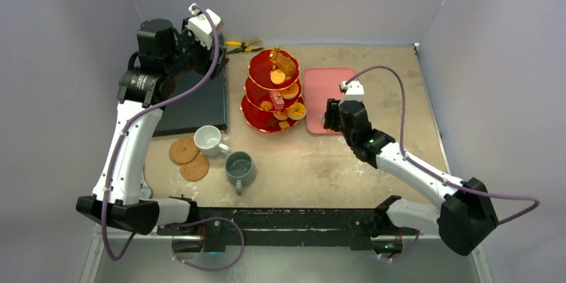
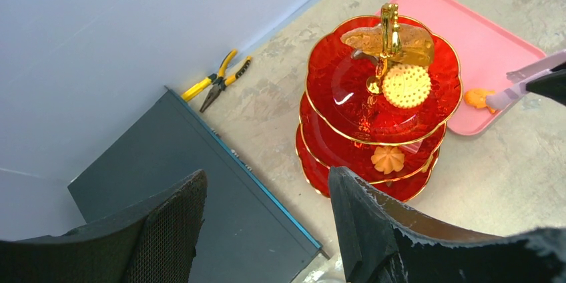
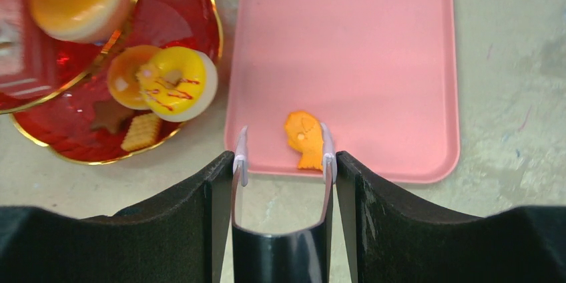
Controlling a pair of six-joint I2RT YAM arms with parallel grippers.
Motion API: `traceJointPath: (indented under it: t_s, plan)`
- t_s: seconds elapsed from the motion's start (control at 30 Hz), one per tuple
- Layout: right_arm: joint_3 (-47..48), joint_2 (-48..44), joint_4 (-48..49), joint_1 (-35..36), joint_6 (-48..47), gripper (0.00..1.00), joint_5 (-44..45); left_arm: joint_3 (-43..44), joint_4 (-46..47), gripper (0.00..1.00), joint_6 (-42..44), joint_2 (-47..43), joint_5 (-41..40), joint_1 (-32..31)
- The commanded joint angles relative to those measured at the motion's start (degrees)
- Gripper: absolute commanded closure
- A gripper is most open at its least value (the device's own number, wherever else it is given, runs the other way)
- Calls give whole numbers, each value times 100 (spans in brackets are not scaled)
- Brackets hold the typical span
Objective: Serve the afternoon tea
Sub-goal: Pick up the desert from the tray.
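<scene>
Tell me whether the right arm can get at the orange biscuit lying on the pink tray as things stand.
Probably yes. The right gripper holds tongs whose tips flank the orange biscuit at the edge of the pink tray; nothing lies between them, and the red stand sits aside.

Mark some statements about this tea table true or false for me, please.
1. Both mugs sit on coasters. False: the white mug and grey mug stand on the table beside the cork coasters.
2. One orange biscuit lies on the pink tray. True.
3. The pliers are being held. False: the left gripper is open and empty; the pliers lie on the table.
4. The red stand has three tiers. True.
5. The tongs in the right gripper have their tips either side of that biscuit. True.
</scene>
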Motion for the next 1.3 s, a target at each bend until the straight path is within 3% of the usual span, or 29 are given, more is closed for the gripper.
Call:
traceJointPath:
  t_s: [0.0,0.27,0.87,1.0,1.1,1.27]
  plan:
    - [-238,233,866,-31,631,42,473,144,149,34,-100,-134,97,52]
    - [-471,776,1593,-49,613,41,476,157,134,34,-84,-103,96,52]
    - [-440,1537,1436,-66,732,43,665,301,108,33,-91,-19,148,52]
    - [-460,1538,1506,-66,671,50,641,311,90,34,-61,-10,131,49]
    - [-461,1475,1561,-66,594,63,660,296,90,34,-54,-18,113,52]
    - [-423,1199,1471,-46,458,71,590,284,90,34,-41,-27,108,52]
